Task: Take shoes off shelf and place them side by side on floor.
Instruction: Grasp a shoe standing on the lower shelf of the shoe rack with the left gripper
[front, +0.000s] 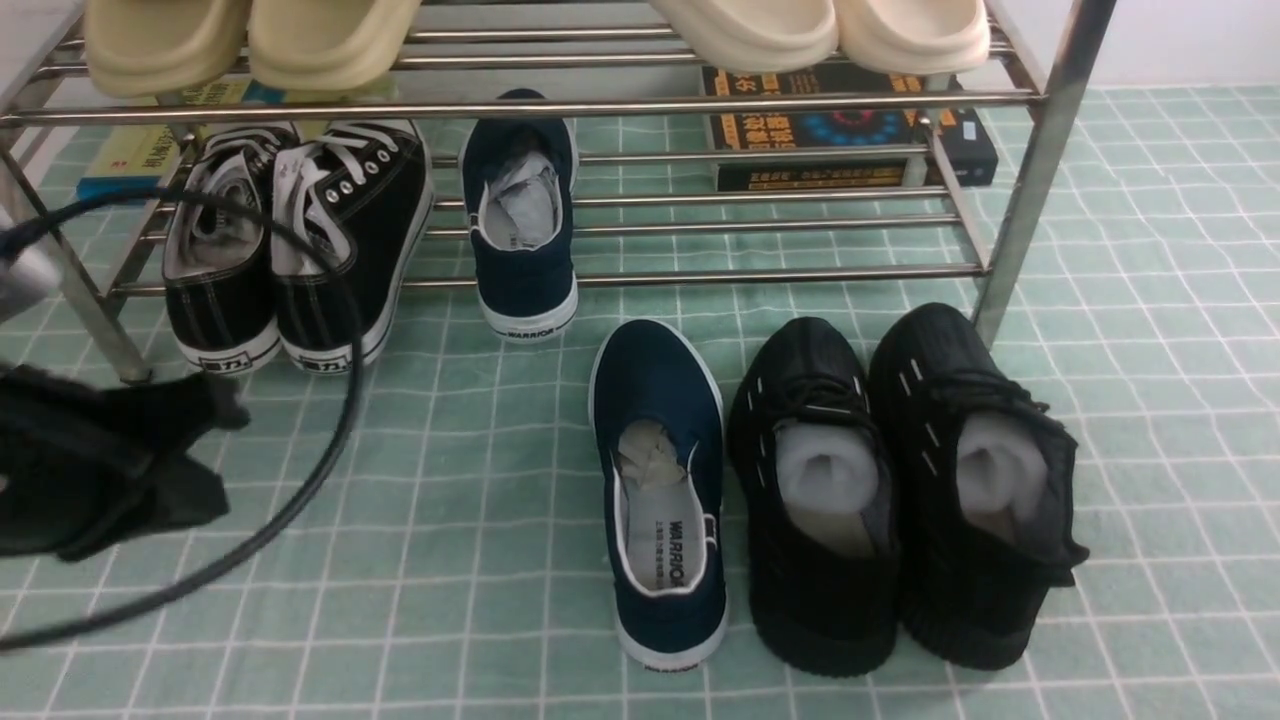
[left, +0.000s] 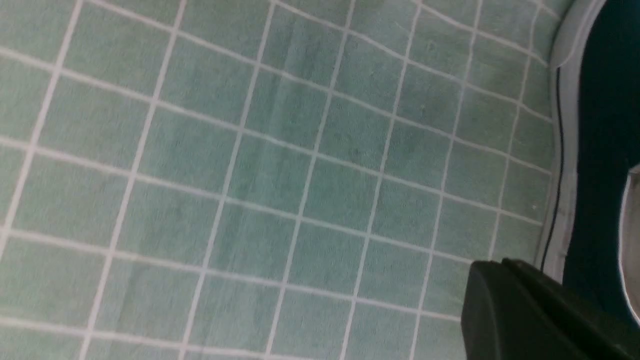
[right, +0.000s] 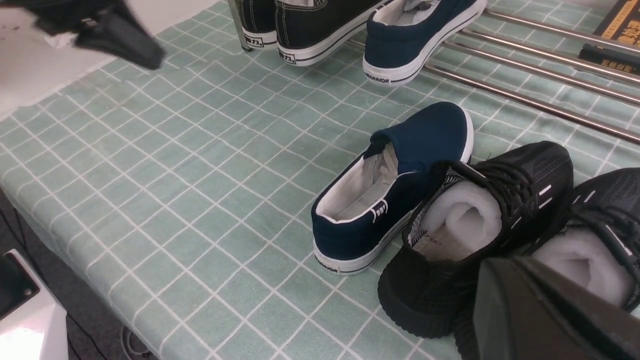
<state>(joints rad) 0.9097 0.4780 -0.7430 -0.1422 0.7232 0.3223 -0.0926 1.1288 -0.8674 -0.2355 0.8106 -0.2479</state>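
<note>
One navy slip-on shoe (front: 522, 220) stands on the lowest bars of the chrome shelf (front: 760, 272), heel toward me, showing "WARRIOR". The other navy shoe (front: 662, 490) lies on the green gridded floor (front: 450, 500), close beside the black knit pair; it also shows in the right wrist view (right: 395, 185) and at the edge of the left wrist view (left: 600, 150). My left gripper (front: 225, 410) hovers low at the far left, well apart from both shoes, its fingers (left: 520, 310) together and holding nothing. My right gripper (right: 505, 265) is shut and empty back from the knit sneakers.
Black lace-up sneakers (front: 300, 250) sit on the shelf to the left of the navy shoe. All-black knit sneakers (front: 900, 480) stand on the floor by the shelf's right leg (front: 1030, 180). Cream slippers (front: 250, 40) and books (front: 850, 140) fill the shelf. A black cable (front: 330, 440) loops over the left floor.
</note>
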